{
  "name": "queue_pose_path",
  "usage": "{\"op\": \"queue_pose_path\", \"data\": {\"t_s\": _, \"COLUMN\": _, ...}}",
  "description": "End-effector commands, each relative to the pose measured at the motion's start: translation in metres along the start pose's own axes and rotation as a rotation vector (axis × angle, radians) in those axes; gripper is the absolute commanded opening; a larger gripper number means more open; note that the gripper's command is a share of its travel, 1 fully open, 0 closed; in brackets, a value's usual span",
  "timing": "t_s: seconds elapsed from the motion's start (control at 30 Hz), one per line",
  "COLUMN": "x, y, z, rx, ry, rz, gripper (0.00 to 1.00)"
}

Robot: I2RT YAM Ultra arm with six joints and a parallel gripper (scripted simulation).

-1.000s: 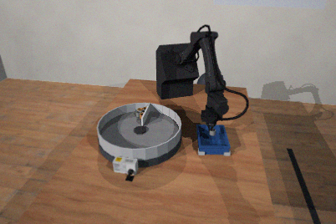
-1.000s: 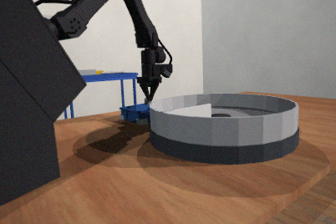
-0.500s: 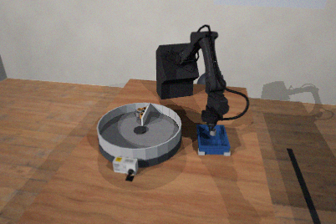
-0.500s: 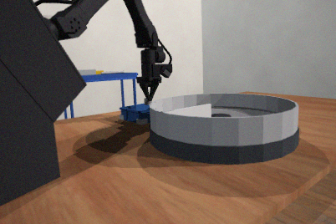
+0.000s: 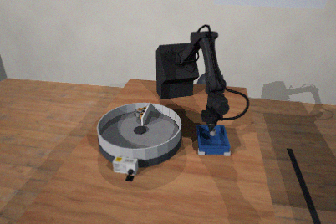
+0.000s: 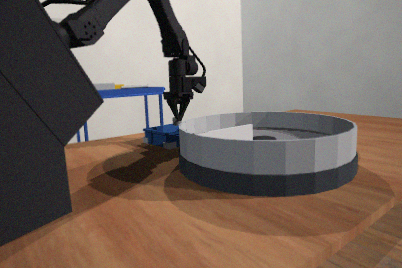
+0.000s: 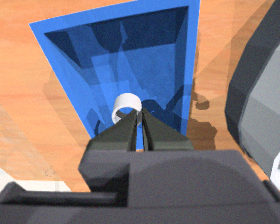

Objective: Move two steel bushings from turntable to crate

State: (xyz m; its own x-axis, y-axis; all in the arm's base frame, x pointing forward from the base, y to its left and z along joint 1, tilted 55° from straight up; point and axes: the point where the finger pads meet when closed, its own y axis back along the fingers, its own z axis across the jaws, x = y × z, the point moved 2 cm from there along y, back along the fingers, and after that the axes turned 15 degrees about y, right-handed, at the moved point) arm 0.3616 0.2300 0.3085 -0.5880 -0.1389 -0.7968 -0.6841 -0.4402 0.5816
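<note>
A light grey steel bushing (image 5: 212, 133) (image 6: 176, 123) (image 7: 126, 99) is gripped by one side of its wall. My gripper (image 5: 211, 129) (image 6: 178, 119) (image 7: 139, 112) is shut on that wall, with the ring hanging to one side of the tips in the wrist view. It is over the blue crate (image 5: 214, 151) (image 6: 155, 137) (image 7: 192, 50), low at its opening. No other bushing shows in the crate. A small cluster of brass-coloured and grey bushings (image 5: 141, 112) lies on the turntable (image 5: 167, 142) (image 6: 270, 157) (image 7: 244, 80), partly hidden by the white divider (image 5: 146, 115) (image 6: 235, 132).
The turntable's high round wall stands close beside the crate. A small white box (image 5: 125, 165) with a black knob sits at the turntable's front. The dark arm base block (image 5: 175, 72) (image 6: 30, 116) stands behind the turntable in the top view.
</note>
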Motion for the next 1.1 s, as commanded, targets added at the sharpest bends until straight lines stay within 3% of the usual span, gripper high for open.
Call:
{"op": "queue_pose_path", "data": {"t_s": 0.0, "x": -0.005, "y": 0.009, "z": 0.002, "rx": 0.002, "ry": -0.004, "rz": -0.036, "gripper": 0.00}}
{"op": "queue_pose_path", "data": {"t_s": 0.77, "x": -0.002, "y": 0.006, "z": -0.003, "rx": 0.009, "ry": -0.005, "rz": -0.032, "gripper": 0.00}}
{"op": "queue_pose_path", "data": {"t_s": 0.8, "x": -0.018, "y": 0.015, "z": 0.000, "rx": 0.001, "ry": -0.005, "rz": -0.074, "gripper": 0.00}}
{"op": "queue_pose_path", "data": {"t_s": 1.07, "x": -0.018, "y": 0.015, "z": 0.000, "rx": 0.002, "ry": -0.005, "rz": -0.074, "gripper": 0.00}}
